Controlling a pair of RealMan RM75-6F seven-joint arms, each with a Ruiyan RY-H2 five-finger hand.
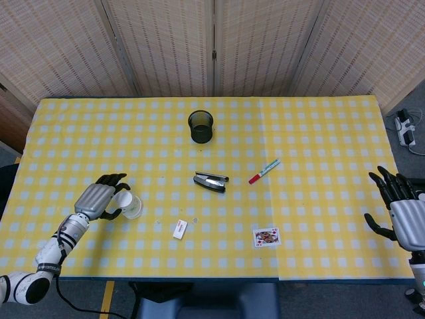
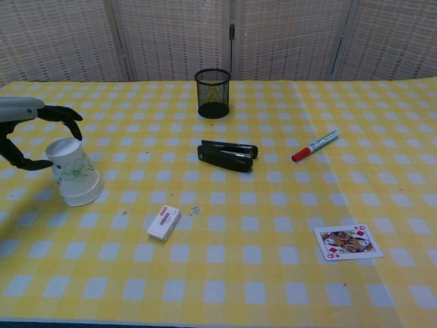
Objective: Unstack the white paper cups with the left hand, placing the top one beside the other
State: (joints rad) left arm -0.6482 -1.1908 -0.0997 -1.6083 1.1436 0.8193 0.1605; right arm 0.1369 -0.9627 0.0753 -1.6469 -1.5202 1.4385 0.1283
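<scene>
The white paper cups (image 2: 74, 172), printed with a green leaf pattern, stand nested mouth-down near the table's left side; I cannot make out the seam between them. In the head view the cups (image 1: 128, 205) sit just right of my left hand (image 1: 99, 199). In the chest view the left hand (image 2: 31, 133) arches around the stack's upper end. Its fingers (image 2: 65, 113) curve above the cup base with a gap, and the thumb tip lies at the cup's left side. My right hand (image 1: 402, 206) hovers at the table's right edge with fingers spread, holding nothing.
A black mesh pen cup (image 1: 200, 126) stands at the back centre. A black stapler (image 1: 211, 181), a red marker (image 1: 264, 171), a small white eraser box (image 1: 180, 229) and a playing card (image 1: 266, 236) lie on the yellow checked cloth (image 1: 319, 133).
</scene>
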